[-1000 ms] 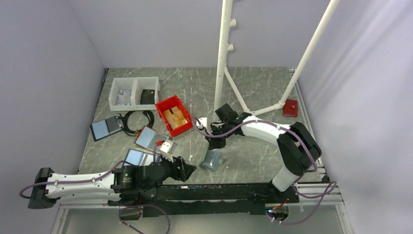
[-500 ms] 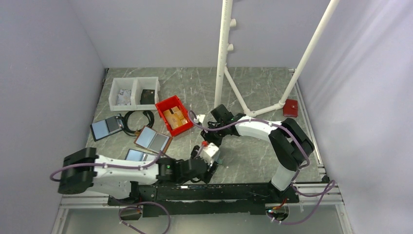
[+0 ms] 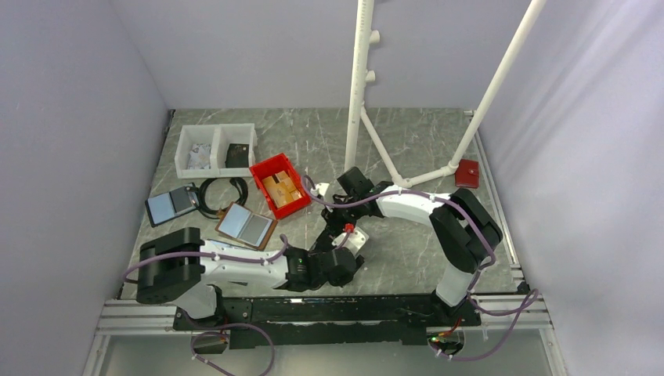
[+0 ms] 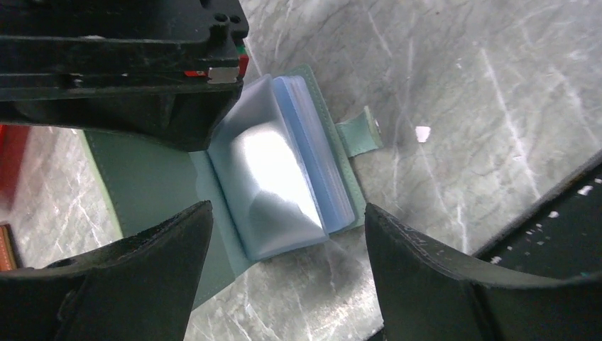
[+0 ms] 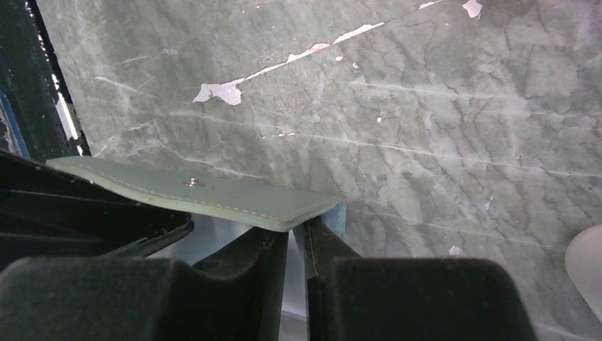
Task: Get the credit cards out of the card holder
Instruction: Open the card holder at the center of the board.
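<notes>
**Step in hand:** opening and steadying the holder so that cards can be drawn. Judging from these views, no card is out yet.

1. **Work position.** The flat bifold card holder [image 4: 152, 185], with a light teal-green cover and pale blue clear pockets, lies open on the grey-green marbled table [image 4: 461, 92]. It sits toward the near edge, between the 2 arms. Its small teal tab [image 4: 357, 136] curls up off the table.
2. **Right claw [image 5: 298, 238].** The fingers are nearly together, clamped on the edge of the teal-green cover flap [image 5: 213, 195]. The flap carries a small metal snap stud [image 5: 190, 182] and appears lifted off the table.
3. **Left claw [image 4: 287, 213].** The fingers are wide apart and hold nothing. The claw is poised over the stack of clear pockets [image 4: 273, 167], with 1 finger on each side.
4. **Credit cards.** The top pocket bulges and glares, so it cannot be told whether it holds a card.

**Next move (judgement):**
- Lower the left claw to the open edge of 1 pocket.
- Pinch only the thin card edge.
- Draw the card out along the pocket opening while the right claw anchors the cover.
- Caution: closing on the plastic sleeve instead of a card would drag the whole holder.
</notes>
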Available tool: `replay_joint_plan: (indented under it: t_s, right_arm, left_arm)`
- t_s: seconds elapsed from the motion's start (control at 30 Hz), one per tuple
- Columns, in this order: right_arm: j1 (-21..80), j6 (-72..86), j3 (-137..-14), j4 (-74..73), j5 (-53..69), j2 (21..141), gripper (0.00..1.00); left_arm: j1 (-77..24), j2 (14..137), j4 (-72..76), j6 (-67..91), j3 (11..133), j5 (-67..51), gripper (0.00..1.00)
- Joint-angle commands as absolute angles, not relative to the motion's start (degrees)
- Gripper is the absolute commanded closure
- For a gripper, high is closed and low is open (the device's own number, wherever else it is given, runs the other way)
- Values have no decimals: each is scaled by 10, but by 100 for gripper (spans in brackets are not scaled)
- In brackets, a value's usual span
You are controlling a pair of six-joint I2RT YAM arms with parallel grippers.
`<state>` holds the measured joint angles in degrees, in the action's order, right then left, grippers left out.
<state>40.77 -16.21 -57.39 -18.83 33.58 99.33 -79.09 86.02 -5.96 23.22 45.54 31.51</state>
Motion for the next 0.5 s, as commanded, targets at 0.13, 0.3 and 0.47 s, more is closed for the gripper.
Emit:
replay_joint_plan:
  t_s: [0.13,0.3,0.47]
  right_arm:
    - [397,-152,-599,-189,372,987,84]
    - [390,-160,-605,-202,389,974,84]
    - [380,-173,-608,-218,415,949,84]
  left_arm:
    - [-786,893,-115,254,492,381,18]
    - [-765,886,-135,287,486,375,43]
    - [-748,851,-126,315,460,354,65]
